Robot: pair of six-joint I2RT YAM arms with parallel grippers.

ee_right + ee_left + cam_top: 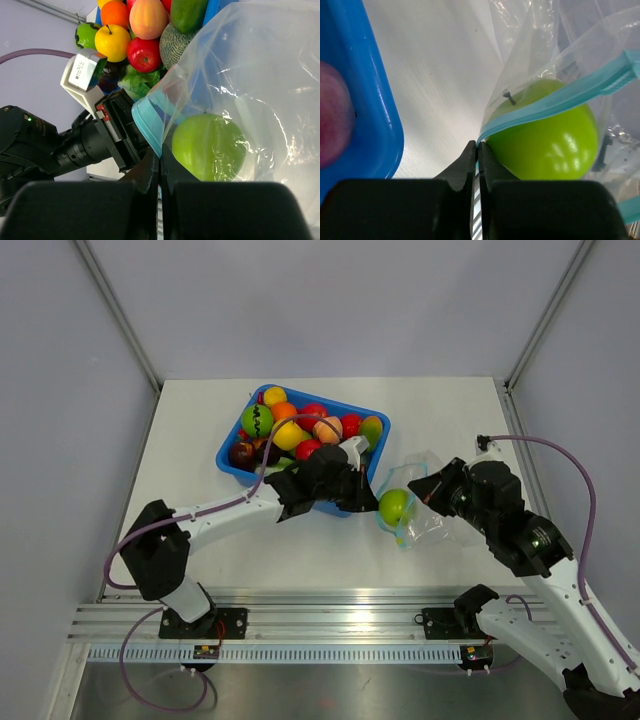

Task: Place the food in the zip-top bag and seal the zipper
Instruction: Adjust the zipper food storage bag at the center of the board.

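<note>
**Both grippers at the bag mouth, 1 apple inside**

Nearest to the arm bases, the zip-top bag (428, 525) hangs above the white table (300, 550), between the 2 grippers. The left gripper (477, 149) has its jaws pressed together on the end of the zipper (560, 97). The right gripper (159, 159) is also closed, and it seems to pinch the bag's mouth edge.

Inside the bag sits 1 green apple (545, 145), just behind the zipper.

The film is probably thin, soft and slippery, so it will fold under any push. The zipper is the stiffer part and the better place to hold. The glossy apple looks light and round, so it may roll out if the mouth tilts down.

Farther away, touching the left arm, stands 1 blue bin (232, 454). It holds the remaining food (300, 430), at least 10 pieces, too crowded for an exact count.
</note>
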